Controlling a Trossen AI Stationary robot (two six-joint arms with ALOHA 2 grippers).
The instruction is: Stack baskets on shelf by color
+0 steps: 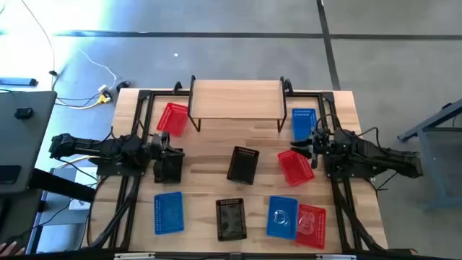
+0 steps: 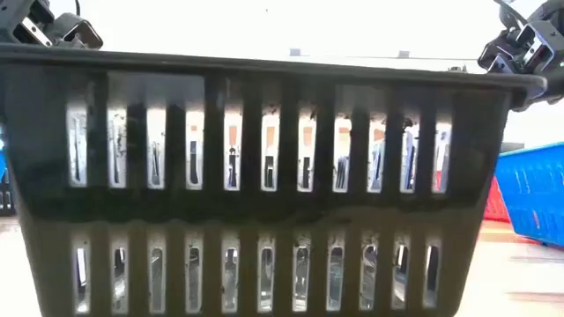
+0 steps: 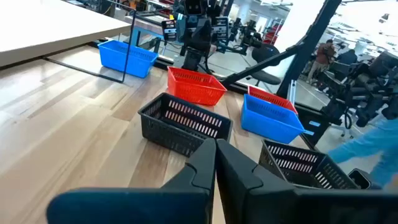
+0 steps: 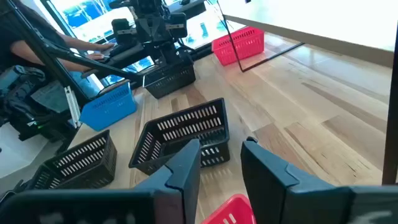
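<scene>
The shelf (image 1: 237, 97) stands at the table's far edge with nothing on its plank. My left gripper (image 3: 216, 163) is shut, with nothing between its fingers, and hovers over a black basket (image 1: 168, 167) at the left; whether it touches that basket I cannot tell. My right gripper (image 4: 221, 167) stands open above the tilted red basket (image 1: 296, 166), whose rim (image 4: 233, 211) shows under the gap. Another black basket (image 1: 243, 165) lies mid-table. A red basket (image 1: 173, 118) and a blue basket (image 1: 303, 124) sit on the table by the shelf's legs.
Along the near edge lie a blue basket (image 1: 168, 212), a black basket (image 1: 231, 218) that fills the low view (image 2: 264, 176), then a blue (image 1: 282, 217) and a red basket (image 1: 312, 225) side by side. People and chairs show beyond the table.
</scene>
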